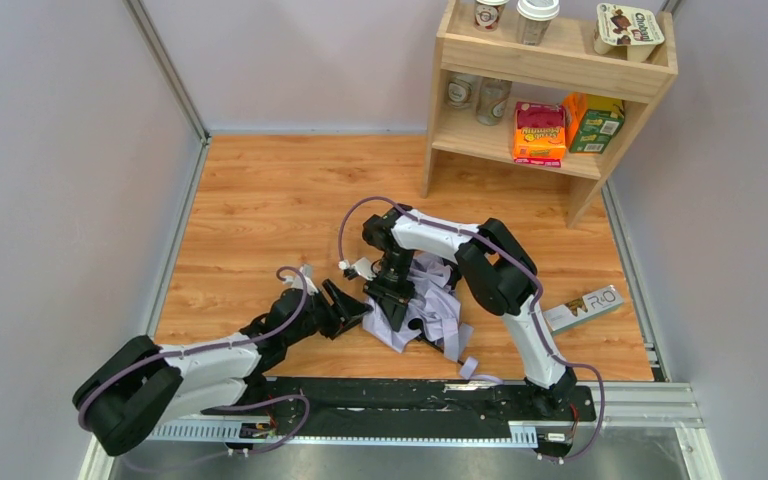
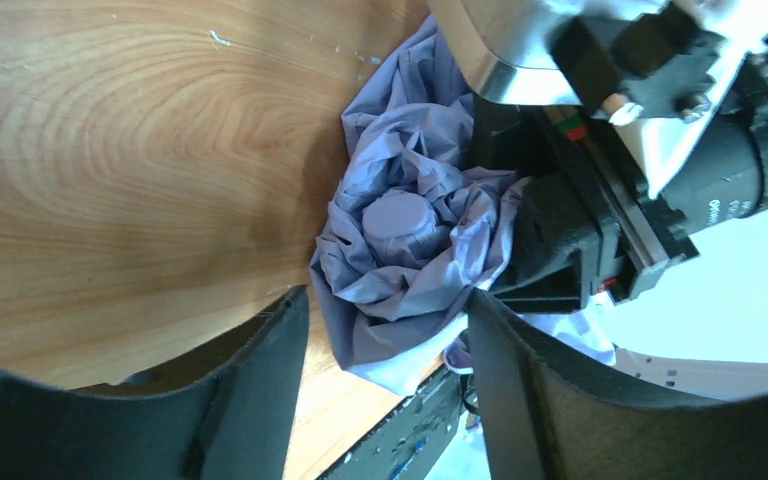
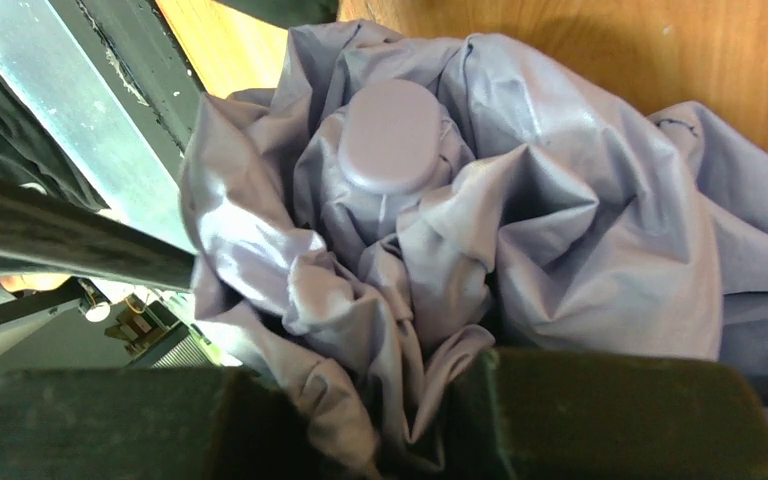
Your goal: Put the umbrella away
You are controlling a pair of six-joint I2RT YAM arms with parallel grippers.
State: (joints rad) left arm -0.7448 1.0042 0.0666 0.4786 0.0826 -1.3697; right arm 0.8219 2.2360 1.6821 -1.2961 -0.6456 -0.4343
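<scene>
Umbrella in a heap: the right hand [image 1: 392,292] pinches a bunched fold of the umbrella [image 1: 428,305], its jaws drawn close on the thin cloth. The crumpled lavender canopy spills out from that hand across the wood-grain desk [image 1: 260,200]. The left hand [image 1: 348,306] stands just beside the heap, jaws apart and holding nothing, with the fabric lying just ahead of its black fingers [image 2: 260,380]. A smooth, rounded lavender cap [image 3: 392,135] pokes from the creased, faintly glossy folds in front of both hands. The right arm's wrist crowds the side of the heap away from the left hand. Well beyond the hands, a pale wooden shelf [image 1: 560,60] carries lidded cups [image 1: 537,18], an orange snack box [image 1: 540,132] and a green box [image 1: 594,122]. A flat printed carton [image 1: 582,308] lies on the desk on the right hand's outer side.
</scene>
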